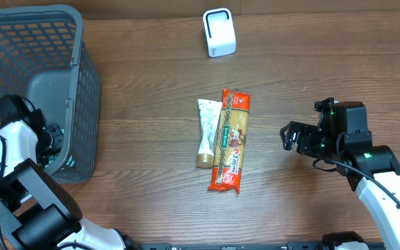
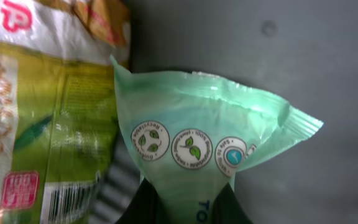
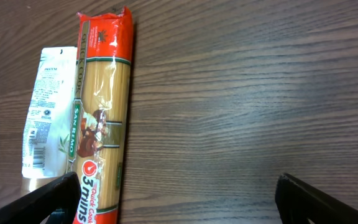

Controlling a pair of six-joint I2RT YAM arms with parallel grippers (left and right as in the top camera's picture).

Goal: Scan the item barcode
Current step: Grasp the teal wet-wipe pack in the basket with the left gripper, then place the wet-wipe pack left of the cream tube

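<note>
Currently, the left gripper (image 2: 188, 206) is clenched on a pale green pouch (image 2: 197, 118) inside the gray basket (image 1: 82, 90). The lower end of the pouch is pinched between the two dark fingers (image 2: 145, 208), and the rest of it fans out ahead of the tips, with three round printed seals facing the wrist camera. Just to the left of the grasped pouch, touching its edge, lies a yellow-green packet (image 2: 48, 124). A barcode (image 2: 67, 202) shows on the end of that packet nearest the gripper. Both items rest over the basket floor.

The right gripper (image 3: 178, 186) is released – its fingers (image 3: 48, 199) stand wide apart with only bare wooden table (image 1: 151, 69) between them. Ahead of its left finger lies a red-and-yellow spaghetti packet (image 3: 101, 112), and a white tube (image 3: 48, 106) lies just beside the far side of the packet. The gripper touches neither.

The white scanner (image 1: 219, 32) stands upright on the table – well apart from both grippers, beyond the spaghetti packet in the overhead view.
</note>
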